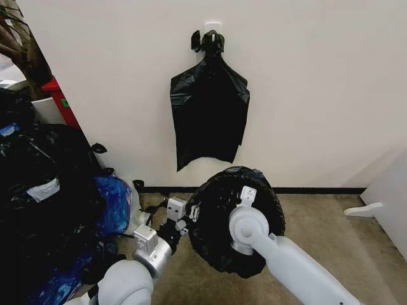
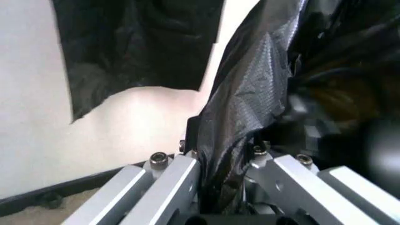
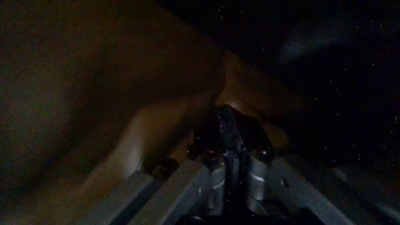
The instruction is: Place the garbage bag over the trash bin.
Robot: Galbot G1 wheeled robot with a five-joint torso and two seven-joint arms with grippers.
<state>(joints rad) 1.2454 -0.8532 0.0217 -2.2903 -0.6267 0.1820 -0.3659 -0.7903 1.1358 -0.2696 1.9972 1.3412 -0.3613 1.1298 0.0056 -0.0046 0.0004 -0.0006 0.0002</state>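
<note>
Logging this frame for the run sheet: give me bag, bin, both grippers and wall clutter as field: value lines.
garbage bag: black, draped over the bin, covering its walls
trash bin: hidden under the bag
left gripper: shut on the garbage bag's left edge
right gripper: inside the bag's mouth, shut on a dark fold
bunch of bags: hanging on the wall behind
heap of bags: on the robot's left

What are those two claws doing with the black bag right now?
Left claw clamped on garbage bag edge. Right claw inside bag, pinching film. Bag shrouds bin; nothing blocking.
</note>
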